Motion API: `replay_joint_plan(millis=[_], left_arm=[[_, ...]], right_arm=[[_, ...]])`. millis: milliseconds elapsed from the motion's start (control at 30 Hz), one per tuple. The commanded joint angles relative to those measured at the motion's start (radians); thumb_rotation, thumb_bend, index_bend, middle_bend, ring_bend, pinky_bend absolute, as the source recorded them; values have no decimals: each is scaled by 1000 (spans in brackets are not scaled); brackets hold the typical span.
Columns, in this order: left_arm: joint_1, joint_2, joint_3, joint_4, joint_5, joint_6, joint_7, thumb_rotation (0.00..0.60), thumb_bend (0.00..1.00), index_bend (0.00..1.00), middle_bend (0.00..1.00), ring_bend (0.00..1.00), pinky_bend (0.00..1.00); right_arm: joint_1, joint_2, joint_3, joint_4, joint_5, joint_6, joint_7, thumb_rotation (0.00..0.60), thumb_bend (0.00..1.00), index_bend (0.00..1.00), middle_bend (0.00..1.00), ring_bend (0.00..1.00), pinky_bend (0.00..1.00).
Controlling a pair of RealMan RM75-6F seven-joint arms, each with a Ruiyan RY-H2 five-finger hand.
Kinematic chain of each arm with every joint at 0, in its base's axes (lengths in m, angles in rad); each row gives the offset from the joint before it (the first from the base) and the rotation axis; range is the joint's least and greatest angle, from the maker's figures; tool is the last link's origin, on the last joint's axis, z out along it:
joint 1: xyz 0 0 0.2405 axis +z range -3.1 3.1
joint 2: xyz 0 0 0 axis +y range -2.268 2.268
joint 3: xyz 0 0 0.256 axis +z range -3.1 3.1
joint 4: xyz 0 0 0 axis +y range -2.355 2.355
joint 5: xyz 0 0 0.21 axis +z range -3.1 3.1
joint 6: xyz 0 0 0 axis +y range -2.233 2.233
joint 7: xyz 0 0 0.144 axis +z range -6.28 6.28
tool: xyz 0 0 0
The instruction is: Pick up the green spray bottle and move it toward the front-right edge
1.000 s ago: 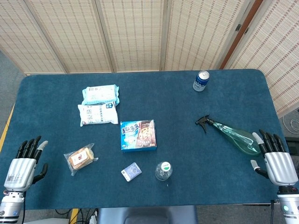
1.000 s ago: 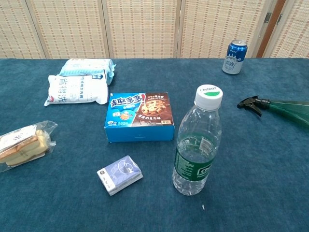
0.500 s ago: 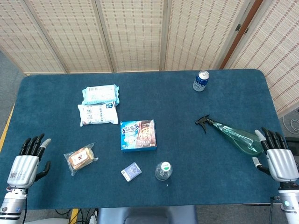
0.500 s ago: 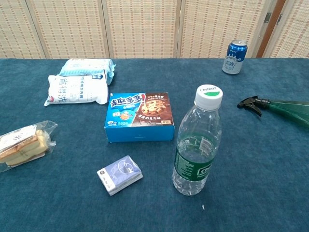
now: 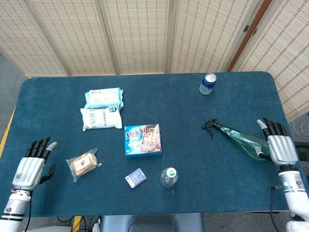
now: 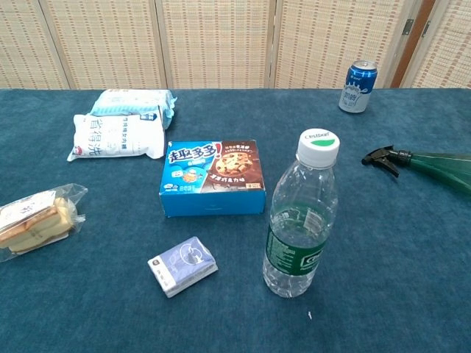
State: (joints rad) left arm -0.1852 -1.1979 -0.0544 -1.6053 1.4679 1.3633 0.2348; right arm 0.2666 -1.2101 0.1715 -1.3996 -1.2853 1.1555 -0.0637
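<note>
Sideways green spray bottle [image 5: 241,137], nozzle pointing left, right hand [image 5: 277,145] spread at base

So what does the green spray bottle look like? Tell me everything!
The green spray bottle is see-through green plastic with a black trigger nozzle. It lies on its side on the blue table, nozzle pointing toward the middle, fat end toward the right edge. The right hand is right at its fat end, fingers spread; whether it touches is hard to tell.

table [image 5: 193,121]: blue cloth | on it: green spray bottle [image 5: 241,139], can [image 5: 207,83], water bottle [image 5: 168,177], cookie box [image 5: 143,140]
</note>
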Motion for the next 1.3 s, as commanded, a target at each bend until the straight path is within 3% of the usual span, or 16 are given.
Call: replay_joint_plan(millis=[33, 233, 600, 1300], left_arm=[[-5, 0, 0, 17, -7, -10, -14, 600, 441, 91, 0, 0, 0], [-17, 0, 5, 56, -27, -47, -44, 600, 441, 91, 0, 0, 0], [-33, -6, 16, 79, -27, -74, -59, 600, 441, 91, 0, 0, 0], [-51, -23, 44, 174, -7, -107, -140, 600, 441, 91, 0, 0, 0]], right_arm=[[47, -40, 19, 43, 42, -54, -26, 600, 270, 0, 0, 0, 43], [78, -88, 23, 71, 85, -84, -78, 600, 270, 0, 0, 0, 43], [76, -79, 16, -4, 170, -110, -111, 600, 269, 0, 0, 0, 43], [173, -206, 32, 152, 232, -194, -130, 600, 269, 0, 0, 0, 43]])
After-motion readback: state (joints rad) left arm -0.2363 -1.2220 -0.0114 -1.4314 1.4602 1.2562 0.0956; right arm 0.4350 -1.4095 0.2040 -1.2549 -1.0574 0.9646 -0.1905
